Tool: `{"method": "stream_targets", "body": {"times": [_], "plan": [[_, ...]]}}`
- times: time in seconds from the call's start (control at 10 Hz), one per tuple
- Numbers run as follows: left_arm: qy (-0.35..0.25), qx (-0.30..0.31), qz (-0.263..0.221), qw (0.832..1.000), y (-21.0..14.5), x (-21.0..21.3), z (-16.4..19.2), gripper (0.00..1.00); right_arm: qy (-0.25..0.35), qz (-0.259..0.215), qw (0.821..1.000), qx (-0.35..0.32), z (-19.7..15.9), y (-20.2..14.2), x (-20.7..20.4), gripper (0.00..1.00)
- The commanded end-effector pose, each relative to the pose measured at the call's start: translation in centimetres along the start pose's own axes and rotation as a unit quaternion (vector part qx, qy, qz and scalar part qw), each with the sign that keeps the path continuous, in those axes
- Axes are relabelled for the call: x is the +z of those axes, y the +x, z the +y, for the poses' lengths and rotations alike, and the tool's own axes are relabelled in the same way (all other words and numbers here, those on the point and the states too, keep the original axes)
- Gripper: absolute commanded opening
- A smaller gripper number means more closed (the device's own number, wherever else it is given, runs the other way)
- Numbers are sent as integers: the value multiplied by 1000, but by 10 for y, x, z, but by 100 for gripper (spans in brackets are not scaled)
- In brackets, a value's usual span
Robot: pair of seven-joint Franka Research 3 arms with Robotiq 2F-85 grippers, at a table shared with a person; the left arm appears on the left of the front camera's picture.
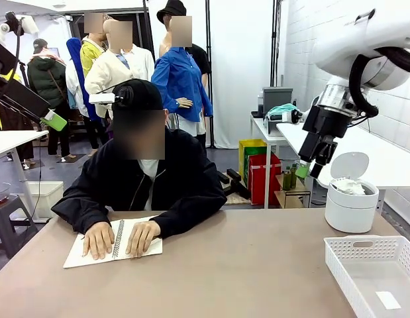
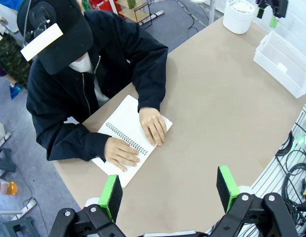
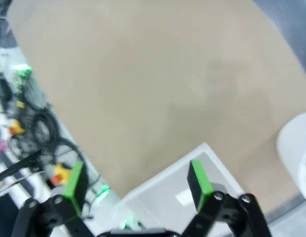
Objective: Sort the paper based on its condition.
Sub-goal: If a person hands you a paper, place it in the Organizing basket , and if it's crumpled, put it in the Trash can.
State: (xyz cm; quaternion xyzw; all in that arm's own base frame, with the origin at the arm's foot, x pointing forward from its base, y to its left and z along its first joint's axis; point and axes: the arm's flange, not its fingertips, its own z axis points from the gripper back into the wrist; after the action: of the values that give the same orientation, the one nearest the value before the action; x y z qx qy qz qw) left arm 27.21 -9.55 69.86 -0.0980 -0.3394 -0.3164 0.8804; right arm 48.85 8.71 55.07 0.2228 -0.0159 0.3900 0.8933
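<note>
A crumpled paper wad (image 1: 350, 187) lies inside the white round bin (image 1: 350, 213), whose lid stands open. My right gripper (image 1: 309, 169) hangs open just above and left of the bin, holding nothing. In the blurred right wrist view, the right gripper (image 3: 137, 181) is open over the white basket (image 3: 167, 202) and the tabletop. My left gripper (image 2: 168, 192) is open and empty, high above the near table edge. A small flat white slip (image 1: 388, 300) lies in the basket (image 1: 337, 262).
A person sits at the far side with both hands on an open spiral notebook (image 1: 79, 252). The bin (image 2: 238, 19) and basket (image 2: 291, 49) stand together at the table's right end. Cables (image 3: 41, 128) hang beside the table's edge.
</note>
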Motion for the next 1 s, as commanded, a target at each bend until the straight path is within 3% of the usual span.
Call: {"method": "stream_targets", "body": {"times": [0.0, 0.3, 0.7, 0.9], "plan": [[1, 0, 0, 1000, 0, 1, 0, 100, 21, -89, 992, 86, 53, -27, -7, 100], [1, 0, 0, 1000, 0, 1, 0, 100, -51, -138, 973, 176, 103, -4, -16, 100], [1, 0, 0, 1000, 0, 1, 0, 100, -133, -143, 955, 224, 106, 60, -27, 100], [1, 0, 0, 1000, 0, 1, 0, 100, -136, -157, 950, 235, 108, 89, -28, 100]]}}
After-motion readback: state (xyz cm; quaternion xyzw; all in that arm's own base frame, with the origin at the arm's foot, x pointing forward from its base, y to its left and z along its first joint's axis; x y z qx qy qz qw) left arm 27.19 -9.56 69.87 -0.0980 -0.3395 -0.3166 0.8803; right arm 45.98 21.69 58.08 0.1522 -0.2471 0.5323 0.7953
